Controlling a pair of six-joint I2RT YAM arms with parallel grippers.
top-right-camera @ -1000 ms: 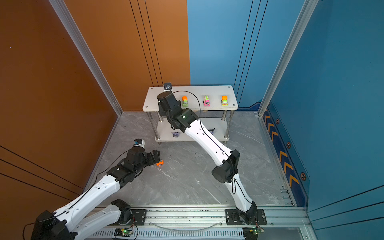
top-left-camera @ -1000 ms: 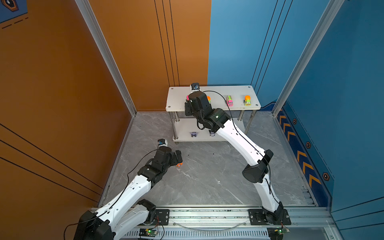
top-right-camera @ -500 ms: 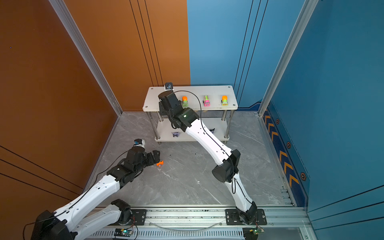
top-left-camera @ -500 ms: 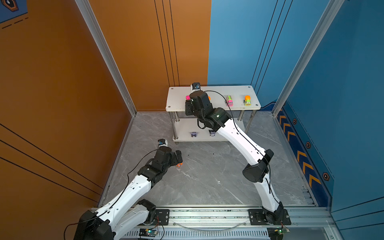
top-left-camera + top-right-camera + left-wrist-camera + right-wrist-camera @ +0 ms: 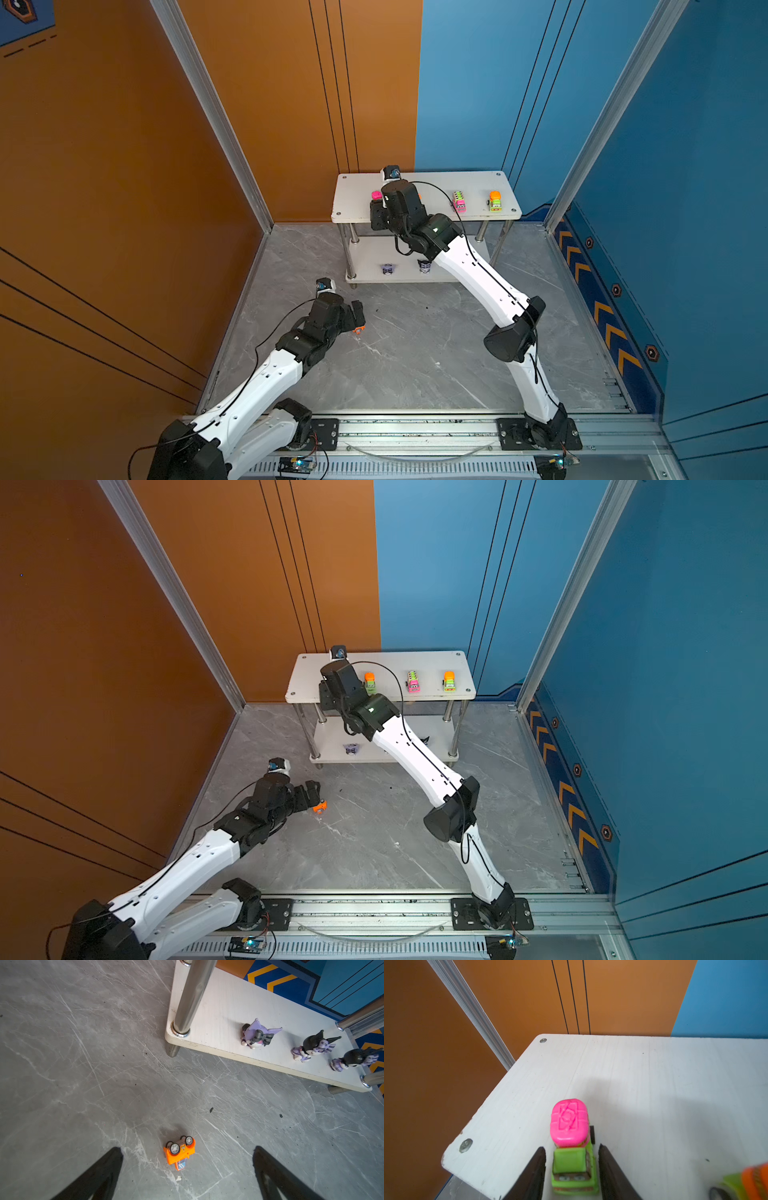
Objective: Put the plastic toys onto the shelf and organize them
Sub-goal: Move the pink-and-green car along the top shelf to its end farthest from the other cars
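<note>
Orange car: lower centre, overturned; likely light, stiff, slick; pinch its flanks.
Left gripper: wide, over it.
Right gripper: parted, flanking green truck.

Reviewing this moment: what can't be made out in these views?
Right gripper: jaw gap hidden under its own body in both top views.
Orange-topped truck: cut off by the frame edge and blurred, right wrist view.
Orange car: mostly behind the left gripper in a top view.
</note>
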